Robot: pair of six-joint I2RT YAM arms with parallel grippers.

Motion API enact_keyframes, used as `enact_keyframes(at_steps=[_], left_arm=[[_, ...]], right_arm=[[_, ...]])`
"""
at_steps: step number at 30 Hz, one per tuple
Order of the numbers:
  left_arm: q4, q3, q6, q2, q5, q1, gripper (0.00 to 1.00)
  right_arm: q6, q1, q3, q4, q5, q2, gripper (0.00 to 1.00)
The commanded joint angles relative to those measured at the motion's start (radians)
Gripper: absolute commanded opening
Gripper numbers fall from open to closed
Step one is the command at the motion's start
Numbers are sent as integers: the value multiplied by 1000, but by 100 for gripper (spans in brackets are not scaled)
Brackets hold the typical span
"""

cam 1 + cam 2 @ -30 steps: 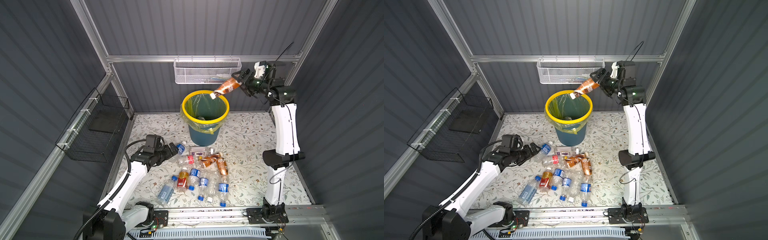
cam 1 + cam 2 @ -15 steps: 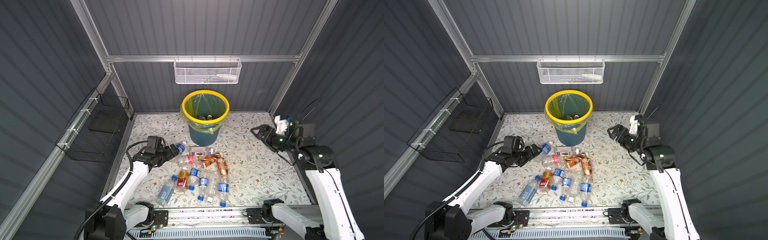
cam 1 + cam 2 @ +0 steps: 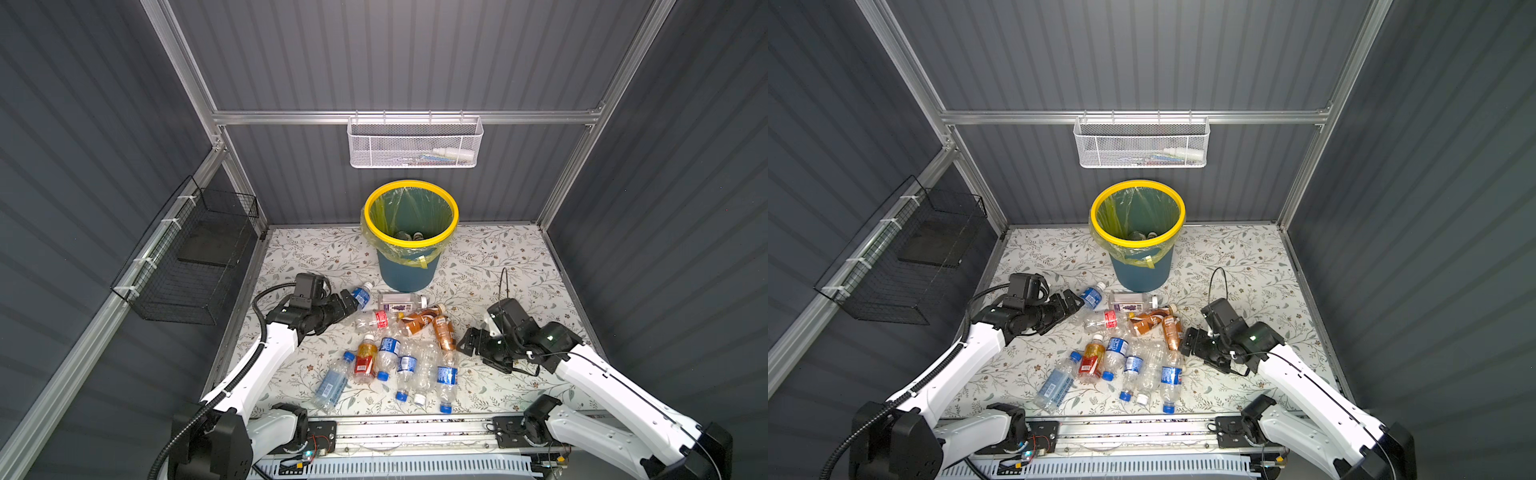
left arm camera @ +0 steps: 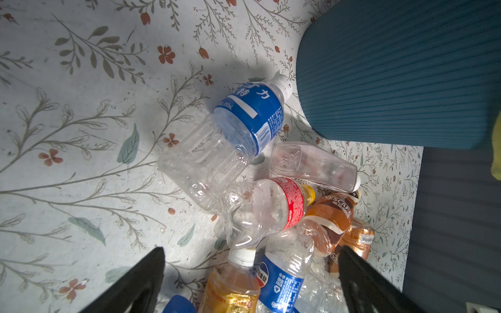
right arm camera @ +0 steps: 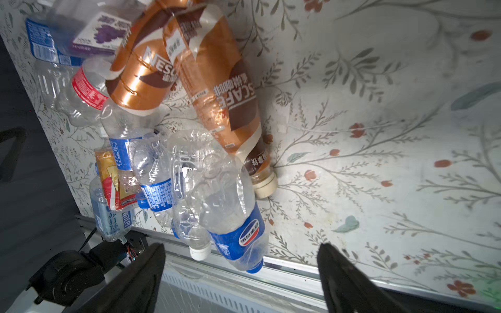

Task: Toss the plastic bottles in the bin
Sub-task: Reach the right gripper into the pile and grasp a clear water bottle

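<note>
The bin (image 3: 405, 270), dark teal with a yellow rim and a liner bag, stands at the back of the floral mat, with a few bottles lying at its bottom (image 3: 409, 236). Several plastic bottles (image 3: 399, 345) lie in a pile in front of it. My left gripper (image 3: 349, 301) is open and empty, right beside a clear blue-labelled bottle (image 4: 244, 119) at the pile's far left. My right gripper (image 3: 463, 347) is open and empty, low at the pile's right edge, beside a brown-labelled bottle (image 5: 217, 81). A blue-labelled cola bottle (image 5: 230, 216) lies nearest its fingers (image 5: 151, 265).
A white mesh basket (image 3: 415, 143) hangs on the back wall above the bin. A black wire basket (image 3: 195, 257) hangs on the left wall. An aluminium rail (image 3: 415, 424) runs along the mat's front edge. Grey walls close in both sides.
The right gripper held a brown bottle over the bin, let it go, then swung down to the pile's right edge. The left gripper edged closer to the blue-labelled bottle.
</note>
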Motion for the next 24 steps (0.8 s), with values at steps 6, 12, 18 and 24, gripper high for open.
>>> enact_keyframes(at_steps=[6,12,18,24], left_arm=[[-20,-15,11,-19,7,6,100],[-33,-15,17,-33,4,6,100],[-43,-12,18,-41,1,6,100],[-45,-6,20,-33,0,6,100]], right_arm=[[115,127,-68,221,16,129,86],[137,171,-93,309,16,240,81],[141,174,-121,322,59,263,72],[144,160,-138,280,106,210,59]])
